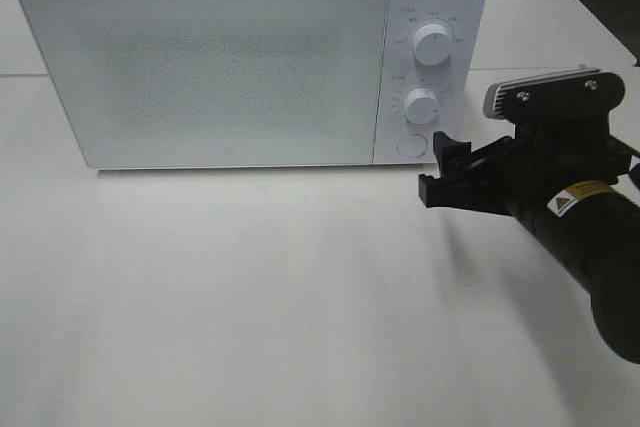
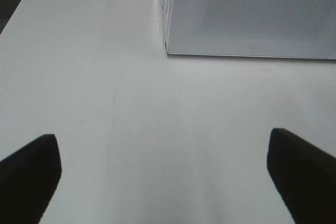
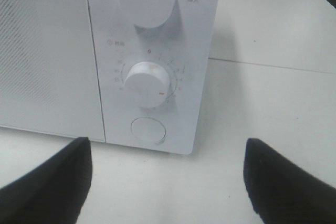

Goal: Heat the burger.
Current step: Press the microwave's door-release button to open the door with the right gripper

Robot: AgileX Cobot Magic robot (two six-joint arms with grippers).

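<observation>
My right jaws stand apart before the microwave (image 1: 230,57), so I would centre them squarely around its lower knob (image 3: 148,83) before closing and turning.

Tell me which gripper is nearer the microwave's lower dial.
Right. The right gripper hovers open just in front of the lower dial, slightly to its right. The left gripper is open off the microwave's opposite, door-side corner, outside the high view.
</observation>
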